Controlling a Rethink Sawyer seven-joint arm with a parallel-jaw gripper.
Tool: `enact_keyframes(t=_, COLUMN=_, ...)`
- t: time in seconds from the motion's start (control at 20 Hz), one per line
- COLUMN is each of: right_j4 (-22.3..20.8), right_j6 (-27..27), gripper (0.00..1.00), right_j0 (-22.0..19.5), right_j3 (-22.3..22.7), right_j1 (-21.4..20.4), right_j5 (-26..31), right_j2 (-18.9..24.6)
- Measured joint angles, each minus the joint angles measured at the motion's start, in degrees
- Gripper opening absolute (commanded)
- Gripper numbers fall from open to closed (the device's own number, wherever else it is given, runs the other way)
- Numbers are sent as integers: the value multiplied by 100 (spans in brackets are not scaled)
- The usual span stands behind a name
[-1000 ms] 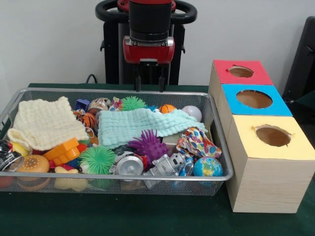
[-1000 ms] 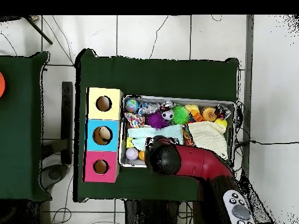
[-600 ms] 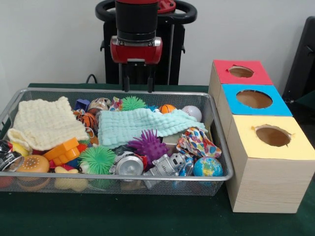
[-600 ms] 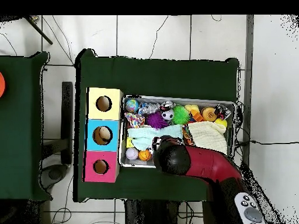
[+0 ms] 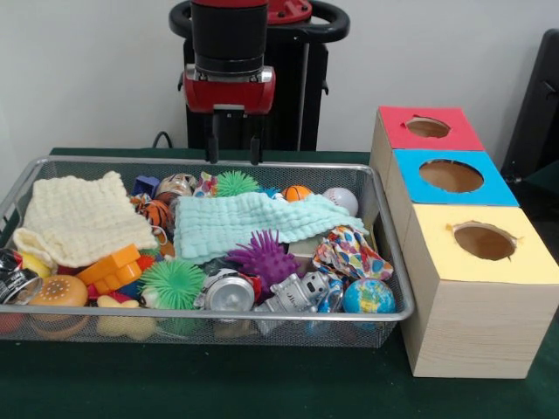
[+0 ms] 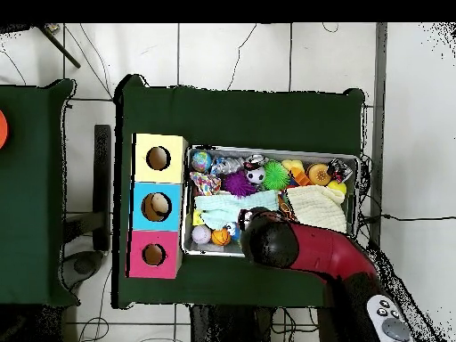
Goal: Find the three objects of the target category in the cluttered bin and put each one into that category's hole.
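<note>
My gripper (image 5: 233, 157) hangs open and empty above the far rim of the wire bin (image 5: 262, 316), slightly right of its middle. Below and just in front of it lie a green spiky ball (image 5: 236, 183) and a mint cloth (image 5: 253, 220). An orange ball (image 5: 297, 193) and a white baseball (image 5: 341, 201) sit at the back right. A purple spiky ball (image 5: 265, 255), a green spiky ball (image 5: 172, 281) and a globe ball (image 5: 368, 297) lie nearer the front. In the overhead view the arm (image 6: 285, 245) hides the gripper.
Right of the bin stand three boxes with holes: red (image 5: 463, 135), blue (image 5: 493, 188), yellow (image 5: 437, 249). A cream cloth (image 5: 79, 218) covers the bin's left part. A tin can (image 5: 229, 291), a silver robot toy (image 5: 293, 295) and orange blocks (image 5: 113, 266) lie among the clutter.
The gripper has moved steadily to the picture's left along the bin's far rim in the front view, staying open and empty. Nothing in the bin has shifted.
</note>
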Motion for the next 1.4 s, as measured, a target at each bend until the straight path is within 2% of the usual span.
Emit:
enact_keyframes(t=0.45, right_j4=-177, right_j6=0, gripper=100, right_j0=-230, right_j3=0, right_j1=-73, right_j5=0, right_j2=137)
enact_keyframes(t=1.4, right_j4=-679, right_j6=0, gripper=100, right_j0=-1074, right_j3=1, right_j1=-75, right_j5=1, right_j2=347)
